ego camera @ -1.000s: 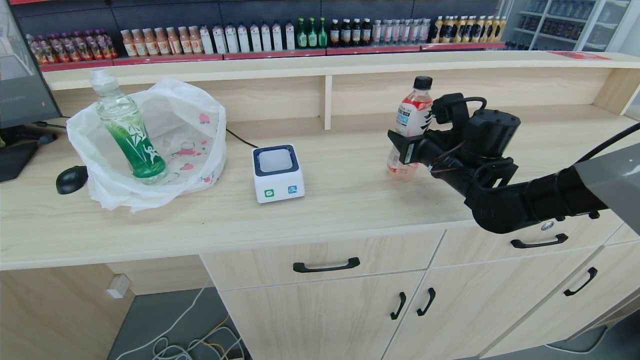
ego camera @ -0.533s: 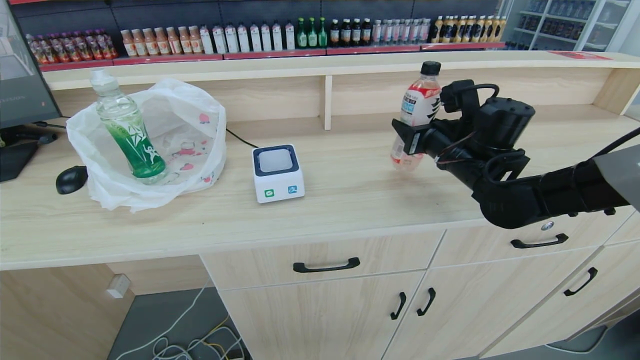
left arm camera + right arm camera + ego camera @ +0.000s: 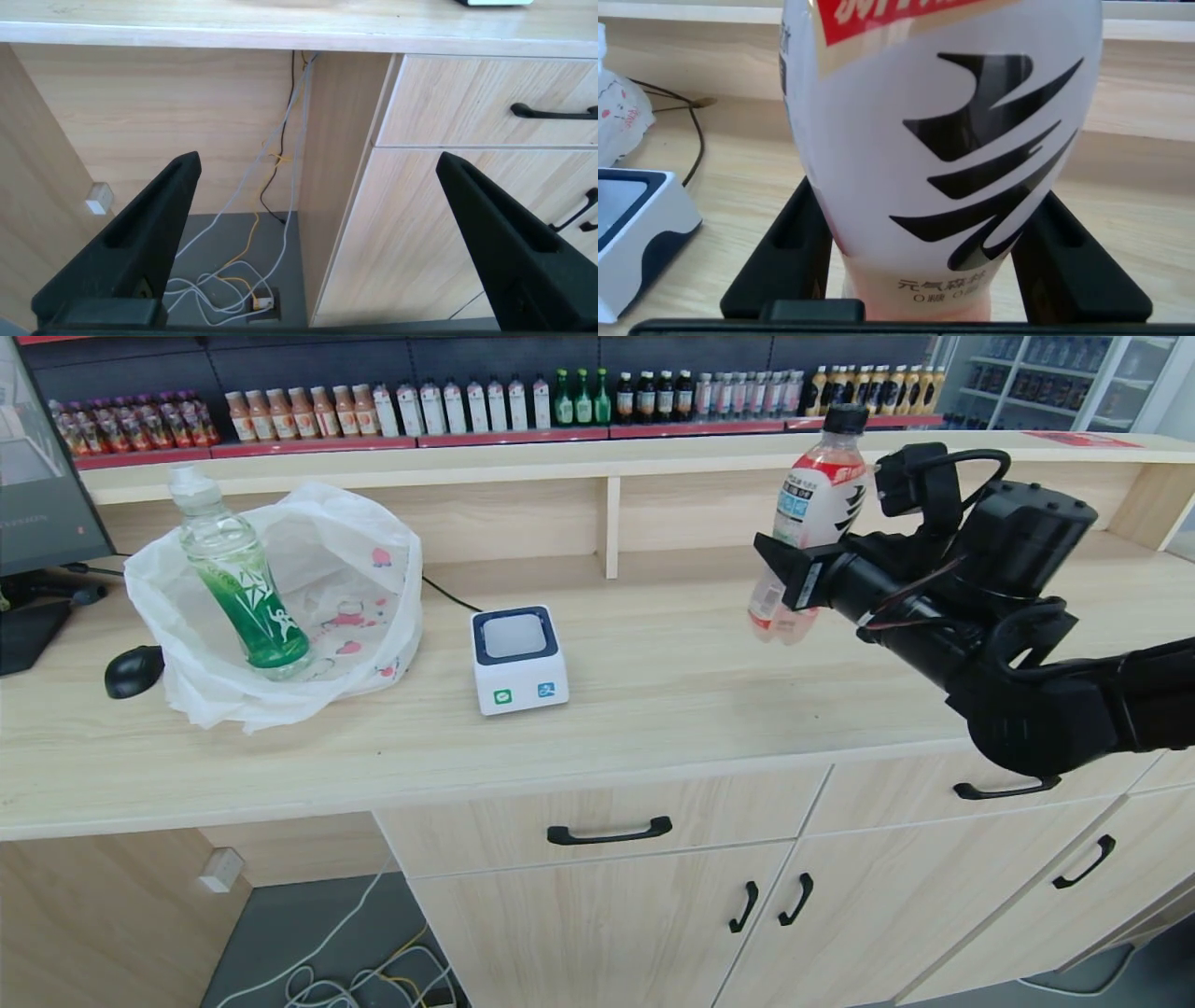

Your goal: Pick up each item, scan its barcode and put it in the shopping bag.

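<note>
My right gripper (image 3: 810, 574) is shut on a pink drink bottle (image 3: 808, 527) with a black cap, held upright in the air over the right part of the wooden counter (image 3: 653, 691). In the right wrist view the bottle (image 3: 943, 149) sits between the two black fingers. The white scanner (image 3: 518, 658) stands mid-counter, well left of the bottle. A white shopping bag (image 3: 364, 569) at the left holds a green-labelled bottle (image 3: 238, 579). My left gripper (image 3: 318, 243) is open at about counter height, facing the cabinet front.
A black mouse (image 3: 133, 670) lies left of the bag, with a monitor (image 3: 42, 476) at the far left. A raised back shelf (image 3: 607, 457) runs along the counter's far side. Drawers (image 3: 607, 826) and cabinet doors are below, with cables (image 3: 234, 271) on the floor.
My right gripper has lifted the pink bottle off the counter, carrying it up and slightly right. The bag, scanner and green bottle have not moved.
</note>
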{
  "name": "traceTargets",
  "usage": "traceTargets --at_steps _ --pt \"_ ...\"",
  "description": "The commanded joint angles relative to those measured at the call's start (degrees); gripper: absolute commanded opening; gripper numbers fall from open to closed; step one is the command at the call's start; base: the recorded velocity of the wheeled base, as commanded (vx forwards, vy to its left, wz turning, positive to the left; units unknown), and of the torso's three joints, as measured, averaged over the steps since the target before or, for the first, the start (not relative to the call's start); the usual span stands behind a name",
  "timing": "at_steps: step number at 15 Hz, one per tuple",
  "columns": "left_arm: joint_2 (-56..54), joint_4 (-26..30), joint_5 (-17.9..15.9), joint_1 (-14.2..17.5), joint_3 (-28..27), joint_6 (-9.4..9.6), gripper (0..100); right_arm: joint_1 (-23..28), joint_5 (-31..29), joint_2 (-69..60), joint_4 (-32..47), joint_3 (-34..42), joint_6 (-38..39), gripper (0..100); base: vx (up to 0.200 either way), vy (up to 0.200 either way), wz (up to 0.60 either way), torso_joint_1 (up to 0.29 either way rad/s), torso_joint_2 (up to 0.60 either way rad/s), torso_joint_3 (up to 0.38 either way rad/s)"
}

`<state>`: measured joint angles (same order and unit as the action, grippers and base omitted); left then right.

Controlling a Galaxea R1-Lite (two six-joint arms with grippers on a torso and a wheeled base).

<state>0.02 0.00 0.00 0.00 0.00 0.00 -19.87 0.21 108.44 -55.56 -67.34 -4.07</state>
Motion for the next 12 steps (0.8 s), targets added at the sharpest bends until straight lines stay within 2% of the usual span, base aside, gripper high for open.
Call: traceTargets --at_steps 1,9,12 --pt "0.0 0.0 0.0 0.0 0.0 0.0 100 -0.3 0.1 -6.1 -0.1 4.3 0.0 0 0.0 0.0 0.0 0.0 0.0 0.0" --pt "0.0 0.0 0.0 0.0 0.0 0.0 100 -3.2 0.1 -20.7 -0.2 21.9 0.6 0 0.0 0.0 0.0 0.0 0.0 0.0" --pt "0.0 0.0 0.0 0.0 0.0 0.0 100 -3.2 0.3 -22.6 -0.3 24.5 4.2 0 0.0 0.0 0.0 0.0 0.0 0.0"
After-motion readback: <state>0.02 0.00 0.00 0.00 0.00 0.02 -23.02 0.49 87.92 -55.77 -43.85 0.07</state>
